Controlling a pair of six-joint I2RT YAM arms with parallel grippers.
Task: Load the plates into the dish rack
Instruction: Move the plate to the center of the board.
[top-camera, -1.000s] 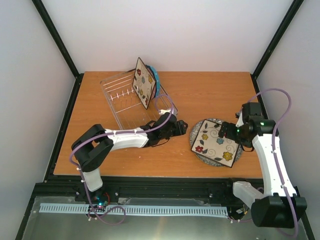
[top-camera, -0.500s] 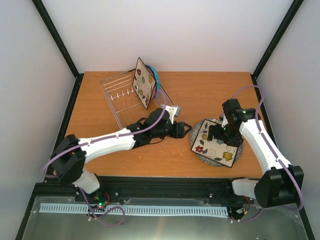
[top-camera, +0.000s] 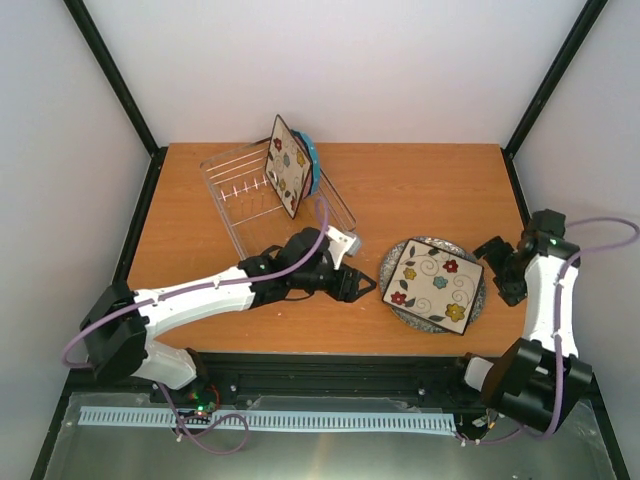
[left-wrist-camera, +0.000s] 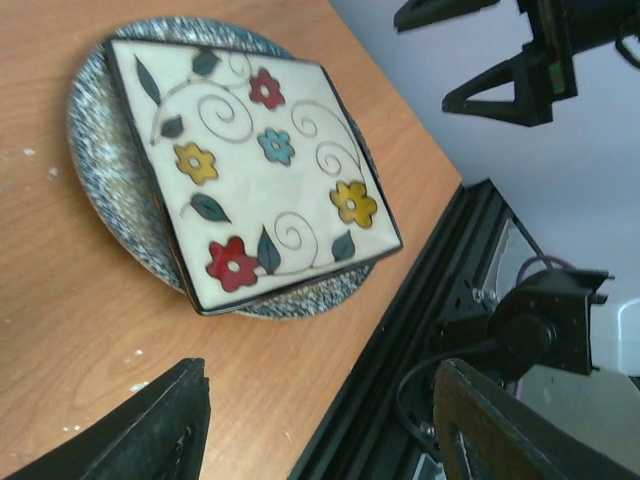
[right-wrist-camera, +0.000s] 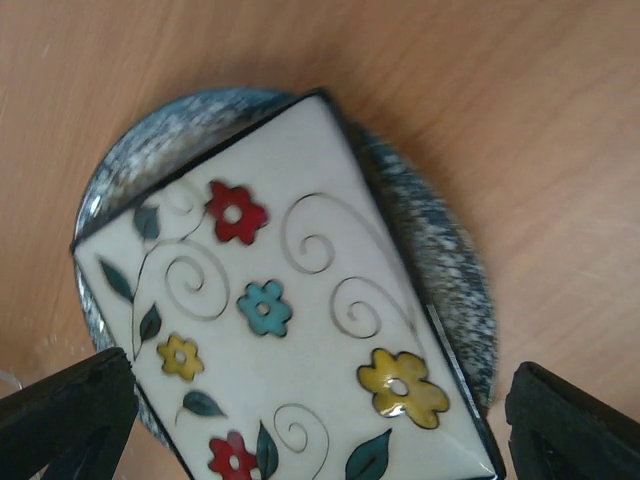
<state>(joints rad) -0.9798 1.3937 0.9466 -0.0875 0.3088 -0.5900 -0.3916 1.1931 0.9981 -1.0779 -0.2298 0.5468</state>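
A square cream plate (top-camera: 432, 284) with coloured flowers lies flat on the round grey speckled plate (top-camera: 398, 308) at the front right of the table. Another square flowered plate (top-camera: 286, 166) stands upright in the wire dish rack (top-camera: 238, 200), and the blue plate (top-camera: 314, 160) stands just behind it. My left gripper (top-camera: 362, 284) is open and empty, just left of the stacked plates (left-wrist-camera: 260, 170), with its fingers (left-wrist-camera: 150, 430) well above the wood. My right gripper (top-camera: 500, 268) is open and empty at the stack's right side, and the flat square plate (right-wrist-camera: 290, 330) fills its view over the grey plate (right-wrist-camera: 440, 250).
The black frame rail (top-camera: 330, 365) runs along the table's near edge, close to the stacked plates. My right gripper (left-wrist-camera: 500, 60) shows at the top right of the left wrist view. The rack's left half (top-camera: 232, 185) holds bare tines.
My right gripper has pulled back from over the stacked plates to their right side. My left gripper has risen and moved toward the table's near edge.
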